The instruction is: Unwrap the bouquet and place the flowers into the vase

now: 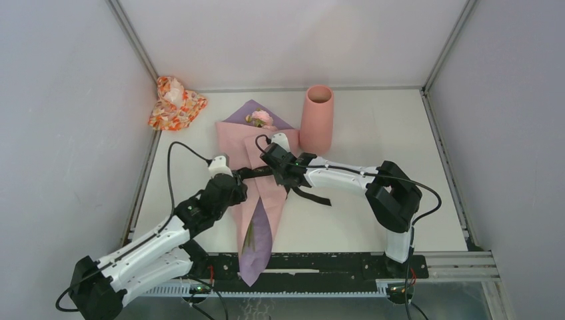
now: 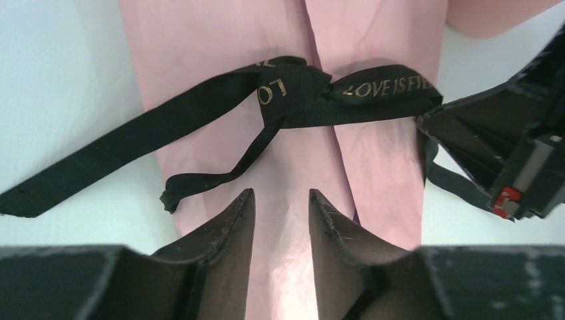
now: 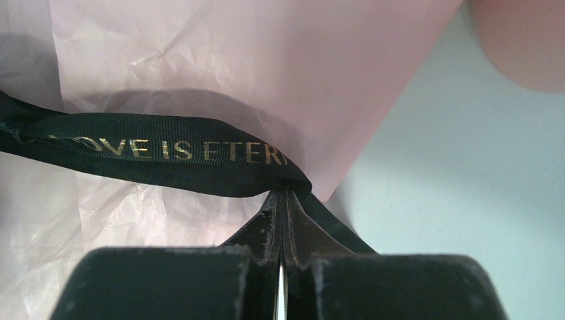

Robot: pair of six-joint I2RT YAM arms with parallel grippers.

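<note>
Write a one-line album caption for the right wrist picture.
Right end effector pinching the gold-lettered black ribbon across the pink paper of the bouquet, vase in the corner.

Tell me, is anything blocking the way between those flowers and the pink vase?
Nothing lies on the table between them; the vase stands upright beside the flowers. The real obstacle is the wrapping: the bouquet has its pink paper tied shut by the black ribbon, which the right gripper is pinching.
</note>
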